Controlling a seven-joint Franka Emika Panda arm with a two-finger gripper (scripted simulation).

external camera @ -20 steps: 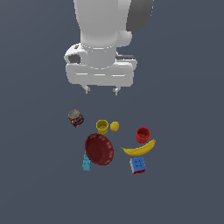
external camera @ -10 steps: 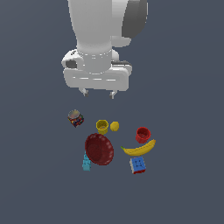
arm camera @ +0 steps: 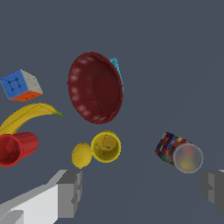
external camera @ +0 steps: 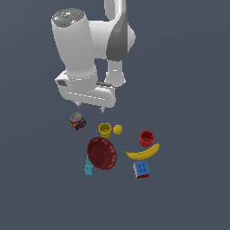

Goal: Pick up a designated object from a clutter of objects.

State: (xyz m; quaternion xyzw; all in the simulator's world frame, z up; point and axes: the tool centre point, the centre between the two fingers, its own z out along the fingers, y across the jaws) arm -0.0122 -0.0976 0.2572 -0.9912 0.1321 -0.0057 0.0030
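The designated object, a stubby chequered can (external camera: 77,121) with a silvery top, sits at the exterior view's left of the clutter; the wrist view shows the chequered can (arm camera: 179,153) too. My gripper (external camera: 91,106) hangs open above the surface, just behind the can and the yellow cup (external camera: 104,130), with nothing between its fingers. In the wrist view one finger (arm camera: 70,193) shows near the yellow ball (arm camera: 81,155) and the other finger (arm camera: 213,187) beyond the can. The can lies between them, apart from both.
The clutter also holds a dark red bowl (external camera: 102,153), a yellow ball (external camera: 117,130), a red cup (external camera: 146,138), a banana (external camera: 143,153), a blue-and-red brick (external camera: 142,170) and a light blue brick (external camera: 88,166) beside the bowl.
The arm has turned and shifted toward the exterior view's left, bringing the open gripper nearer above the chequered can. The objects have not moved.
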